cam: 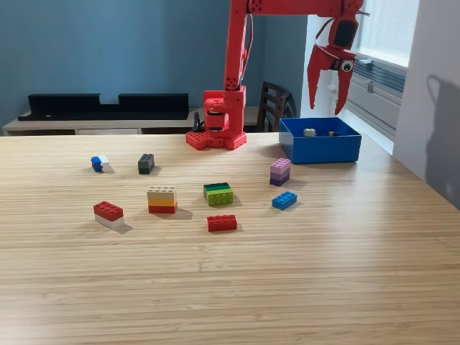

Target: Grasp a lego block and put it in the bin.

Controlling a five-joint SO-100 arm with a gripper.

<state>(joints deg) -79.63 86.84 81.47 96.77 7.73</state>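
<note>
Exterior view: the red arm's fingers (329, 90) hang spread wide and empty above the bin (320, 149), which holds two small pieces. Eight lego blocks (222, 223) lie scattered on the desk (230, 287) left of the bin.

**An office or meeting room**

We see a long wood-grain tabletop (302, 287), blue-painted walls (108, 43), a low sideboard (86, 123) carrying black trays (108, 106), a dark chair (273, 106) pushed in behind, and a bright window (392, 29) above a radiator (381, 90).
</note>
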